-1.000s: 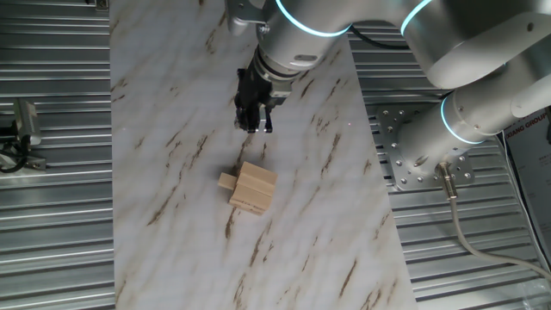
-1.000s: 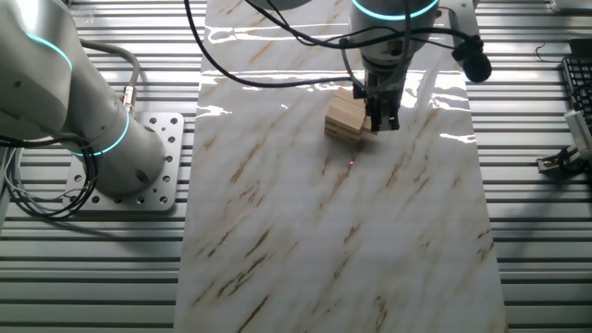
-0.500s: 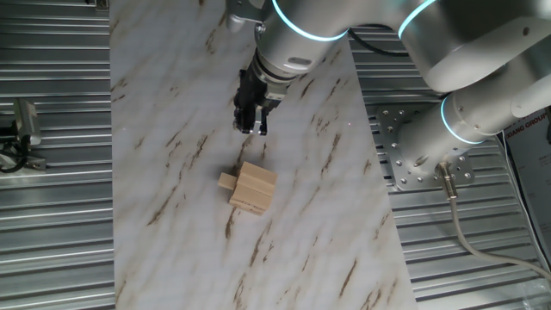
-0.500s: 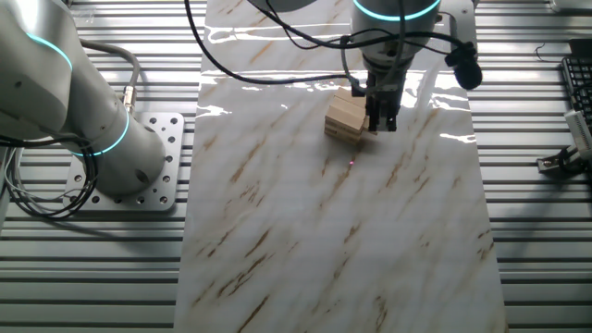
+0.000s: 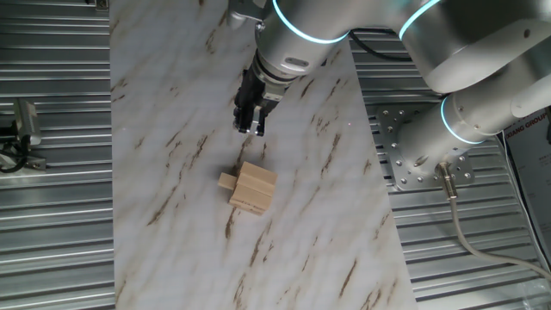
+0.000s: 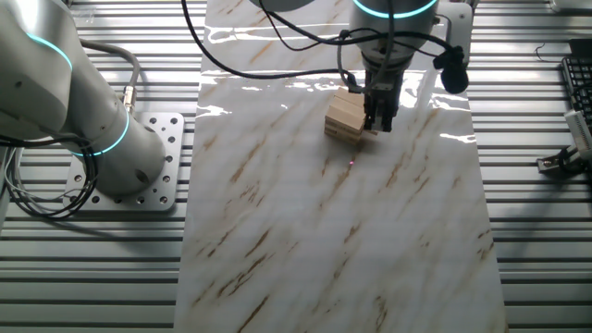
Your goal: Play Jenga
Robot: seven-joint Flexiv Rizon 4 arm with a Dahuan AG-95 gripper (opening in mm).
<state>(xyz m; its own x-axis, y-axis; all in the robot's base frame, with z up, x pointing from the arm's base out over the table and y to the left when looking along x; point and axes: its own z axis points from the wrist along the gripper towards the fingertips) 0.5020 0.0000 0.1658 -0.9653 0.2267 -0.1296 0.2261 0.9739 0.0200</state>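
A small stack of pale-tan Jenga blocks (image 5: 252,187) stands on the marble-patterned board (image 5: 172,103). One block (image 5: 227,181) sticks out of the stack's left side. In the other fixed view the stack (image 6: 346,116) sits near the far end of the board. My gripper (image 5: 250,125) hangs above the board, a little beyond the stack and apart from it. Its black fingers point down, close together, with nothing seen between them. In the other fixed view the gripper (image 6: 377,123) is just right of the stack.
The board (image 6: 324,231) lies on ribbed metal. The arm's grey base and bolted plate (image 5: 413,155) stand at the right of the board. A small metal fixture (image 5: 24,120) is at the far left. A keyboard edge (image 6: 578,92) is at the right.
The gripper has turned about its vertical axis; its side attachment has swung round. The stack has not moved.
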